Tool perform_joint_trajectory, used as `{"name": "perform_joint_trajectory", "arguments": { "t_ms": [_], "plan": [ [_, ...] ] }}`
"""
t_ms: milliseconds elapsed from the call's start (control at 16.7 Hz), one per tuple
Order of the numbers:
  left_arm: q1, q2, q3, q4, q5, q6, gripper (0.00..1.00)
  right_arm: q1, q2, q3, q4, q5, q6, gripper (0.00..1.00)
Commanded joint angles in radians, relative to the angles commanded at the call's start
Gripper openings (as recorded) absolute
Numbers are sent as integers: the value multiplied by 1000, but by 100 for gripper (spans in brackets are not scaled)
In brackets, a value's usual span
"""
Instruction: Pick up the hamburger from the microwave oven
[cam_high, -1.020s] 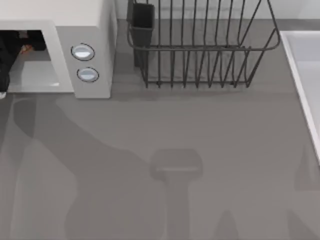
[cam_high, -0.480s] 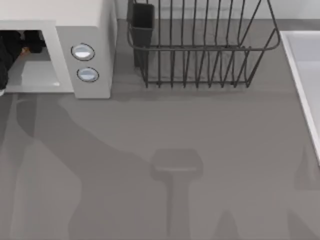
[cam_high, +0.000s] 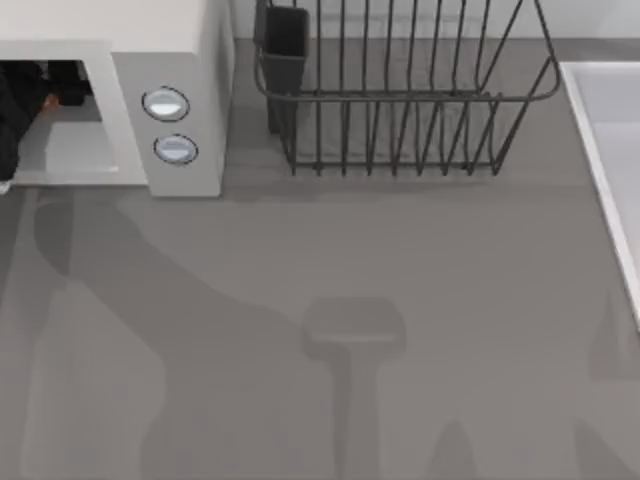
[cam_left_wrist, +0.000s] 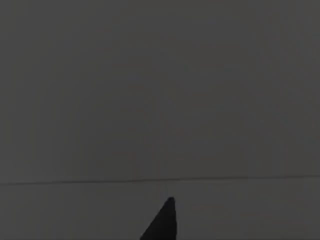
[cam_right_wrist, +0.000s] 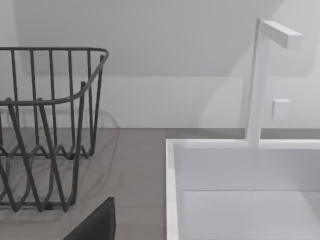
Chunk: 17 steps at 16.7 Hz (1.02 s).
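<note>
At the table's far-left corner, the left gripper (cam_high: 38, 92) has pushed deeper into the microwave oven (cam_high: 180, 60), covering more of the hamburger (cam_high: 50, 100) than a second ago; whether its fingers have closed is impossible to tell. The left wrist view is dark; the right wrist view shows the dish rack (cam_right_wrist: 45, 125) and sink (cam_right_wrist: 172, 190).

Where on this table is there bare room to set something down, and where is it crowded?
The grey tabletop is bare in front of the microwave oven and dish rack, across to the white sink. The microwave cavity is crowded: the left end effector is reaching in there.
</note>
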Motion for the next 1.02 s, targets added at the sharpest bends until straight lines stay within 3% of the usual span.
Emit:
{"name": "perform_joint_trajectory", "arguments": {
  "t_ms": [240, 720, 900, 1020],
  "plan": [
    [-148, -191, -148, -75, -150, -55, 0, 0, 0, 0, 0, 0, 0, 100],
    [-556, -759, -561, -281, -565, -206, 0, 0, 0, 0, 0, 0, 0, 100],
    [-645, -856, -650, -326, -655, -240, 0, 0, 0, 0, 0, 0, 0, 100],
    [-657, -868, -662, -332, -667, -244, 0, 0, 0, 0, 0, 0, 0, 100]
  ]
}}
